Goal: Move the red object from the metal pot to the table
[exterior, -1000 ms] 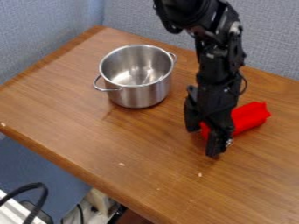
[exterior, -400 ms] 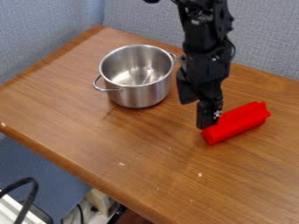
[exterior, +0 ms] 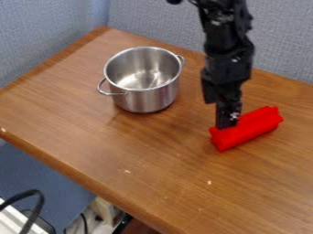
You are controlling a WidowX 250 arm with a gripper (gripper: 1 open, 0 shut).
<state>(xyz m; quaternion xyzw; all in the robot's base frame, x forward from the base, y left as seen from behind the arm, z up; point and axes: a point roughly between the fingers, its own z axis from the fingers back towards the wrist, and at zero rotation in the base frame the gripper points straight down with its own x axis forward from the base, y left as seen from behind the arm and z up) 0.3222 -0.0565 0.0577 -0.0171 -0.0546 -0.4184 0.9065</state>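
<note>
Tool [exterior: 225, 113] open above red object [exterior: 246, 127] on brown wooden table [exterior: 98, 119], blue wall behind.

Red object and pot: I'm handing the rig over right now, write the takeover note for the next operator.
Tool: open, holding nothing, pointing down just above the near end of the red object.
Red object: lying flat on the table, to the right of the pot, apart from it.
Metal pot: upright at the table's back left, empty.
Done: the red object is out of the pot and released on the table.
Left: nothing on the object itself; just lift the arm clear.
</note>
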